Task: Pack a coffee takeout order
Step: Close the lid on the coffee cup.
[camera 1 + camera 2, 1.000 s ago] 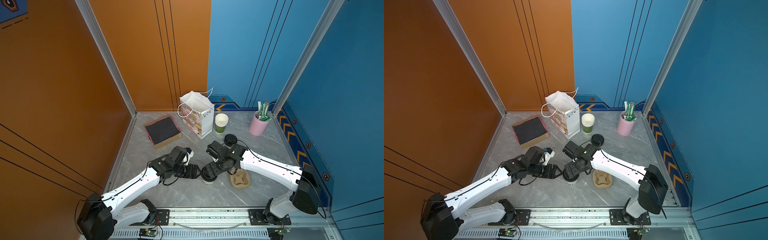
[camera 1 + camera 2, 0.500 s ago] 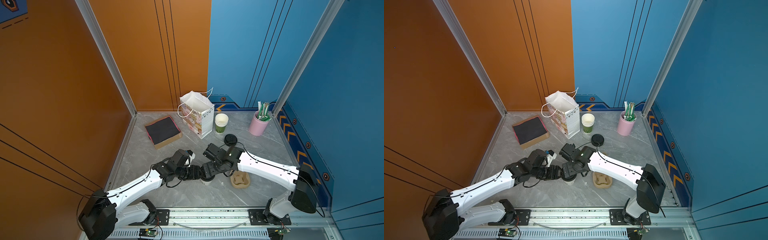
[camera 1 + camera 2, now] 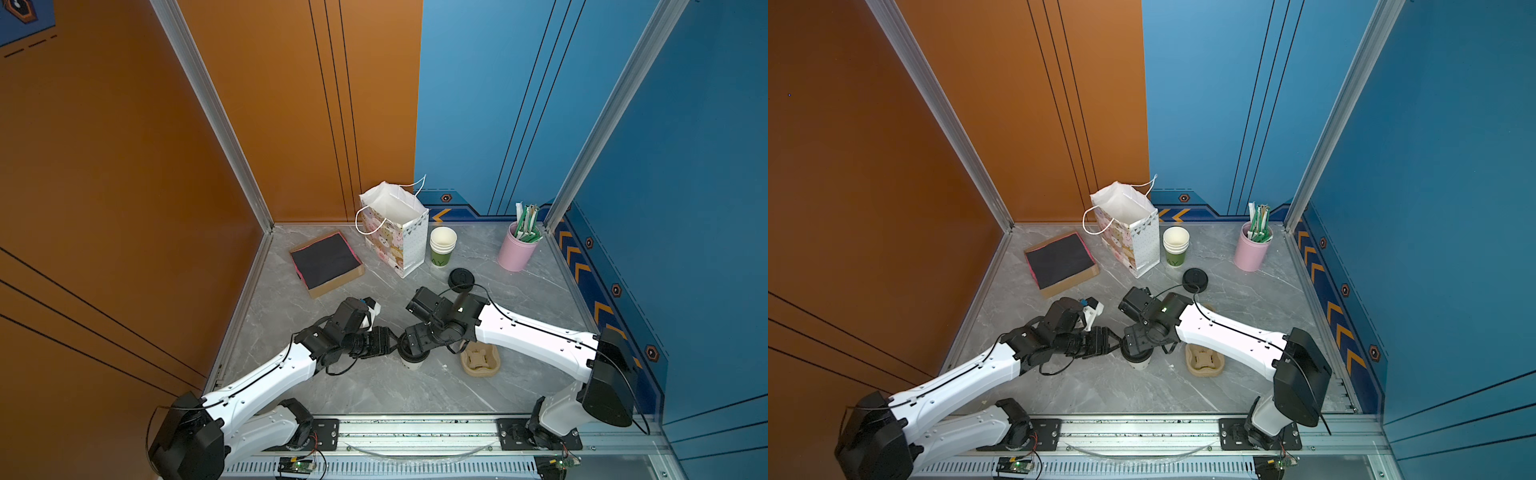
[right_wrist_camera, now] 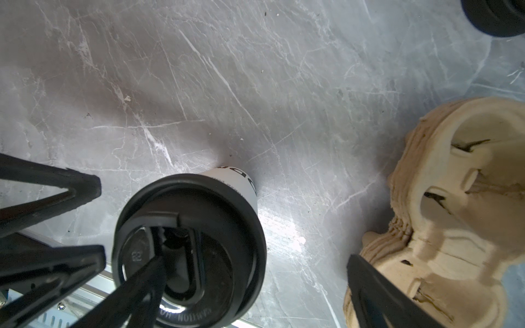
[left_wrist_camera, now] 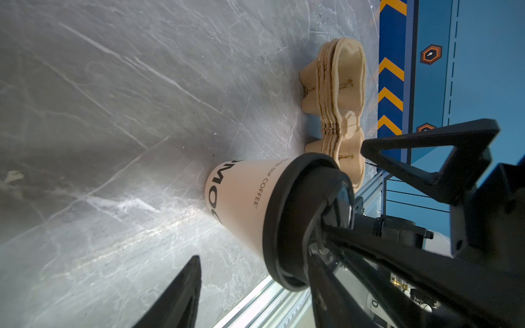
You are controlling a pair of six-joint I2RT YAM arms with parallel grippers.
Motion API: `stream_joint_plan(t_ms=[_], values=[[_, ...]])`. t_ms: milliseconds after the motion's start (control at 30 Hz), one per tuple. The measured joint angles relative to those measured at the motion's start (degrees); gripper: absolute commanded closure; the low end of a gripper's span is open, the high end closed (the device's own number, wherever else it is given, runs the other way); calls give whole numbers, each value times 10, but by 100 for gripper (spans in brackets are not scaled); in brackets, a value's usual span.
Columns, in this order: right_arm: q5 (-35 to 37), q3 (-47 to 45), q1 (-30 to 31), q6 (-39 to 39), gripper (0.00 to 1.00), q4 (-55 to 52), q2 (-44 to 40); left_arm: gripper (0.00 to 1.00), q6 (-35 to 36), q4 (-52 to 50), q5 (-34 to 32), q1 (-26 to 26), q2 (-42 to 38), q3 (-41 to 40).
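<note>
A grey marbled counter (image 4: 255, 71) is seen across most of the view. A whitish paper cup (image 4: 241, 183) is stood upright on it and is capped by a round black lid (image 4: 221, 215). The right gripper (image 4: 255, 250) is spread wide. One of its fingers (image 4: 142, 281) is laid over the lid's top from seven o'clock. The other is seen at four o'clock of the cup, in front of a stack of tan pulp cup carriers (image 4: 454, 213) set at three o'clock. The left gripper (image 4: 98, 221) is found at nine o'clock, just beside the lid's rim. A second black lid (image 4: 494, 17) is cut off at one o'clock.
</note>
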Motion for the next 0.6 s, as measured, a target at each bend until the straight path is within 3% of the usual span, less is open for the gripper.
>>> stream_joint_plan(t_ms=[600], values=[[-2, -7, -1, 2, 0, 8, -3, 51, 0, -3, 4, 0, 31, 5]])
